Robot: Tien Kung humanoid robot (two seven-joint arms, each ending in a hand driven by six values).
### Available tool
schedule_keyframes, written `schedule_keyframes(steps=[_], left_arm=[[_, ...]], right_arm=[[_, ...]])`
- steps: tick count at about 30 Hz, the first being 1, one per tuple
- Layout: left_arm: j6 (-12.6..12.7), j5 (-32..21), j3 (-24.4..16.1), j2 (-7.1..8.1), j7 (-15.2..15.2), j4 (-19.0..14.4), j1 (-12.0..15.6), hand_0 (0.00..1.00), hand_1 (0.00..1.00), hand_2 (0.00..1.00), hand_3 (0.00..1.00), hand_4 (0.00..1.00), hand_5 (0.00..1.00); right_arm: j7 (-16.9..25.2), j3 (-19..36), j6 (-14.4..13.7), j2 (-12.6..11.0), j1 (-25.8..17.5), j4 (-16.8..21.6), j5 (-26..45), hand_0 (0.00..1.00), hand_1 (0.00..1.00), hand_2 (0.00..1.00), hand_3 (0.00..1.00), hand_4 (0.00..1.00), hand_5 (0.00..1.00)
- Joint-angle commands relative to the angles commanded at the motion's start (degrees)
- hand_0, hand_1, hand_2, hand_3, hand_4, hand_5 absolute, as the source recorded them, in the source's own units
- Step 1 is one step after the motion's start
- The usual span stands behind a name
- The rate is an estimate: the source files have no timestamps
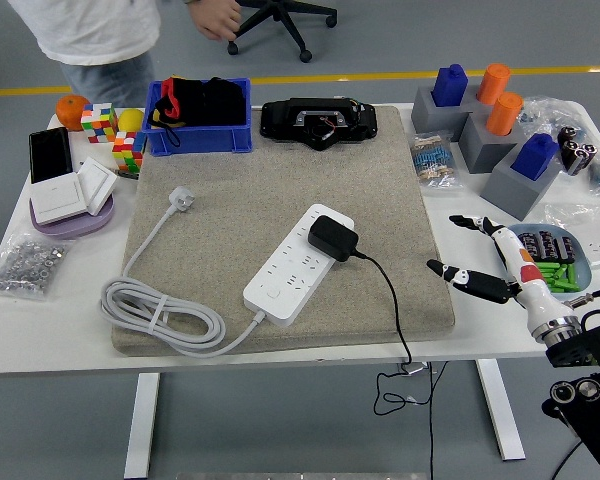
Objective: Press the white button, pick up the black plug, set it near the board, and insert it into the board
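While the black plug is sitting in the board:
Your right hand is hovering well right, fingers spread, holding nothing.

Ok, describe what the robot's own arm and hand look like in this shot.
Only the right arm shows. Its hand is slim and white, with black fingertips and orange and red patches on the back. A silver metal cuff joins it to a black forearm with round bolted joints.
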Motion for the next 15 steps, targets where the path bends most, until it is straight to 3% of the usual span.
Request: schedule_keyframes(steps=[10,15], left_arm=[[-0.03,-1.44,1.05,-0.23,-0.3,0.0,-0.63,0.689,0.635,0.613,0.632,0.558,0.167],[0.02,-1.5,0.97,-0.24,-0.24,0.0,-0.74,0.689,0.636,0.613,0.632,0.558,0.167]], right_arm=[[-0.58,8.19,0.19,2.86,-2.63,1.45,-1.03,0.916,0.832,0.784,0.77,0.998,0.431],[-0.79,11.1,0.24,3.04,-3.41,2.23,-1.37,0.911,0.83,0.781,0.766,0.998,0.42]])
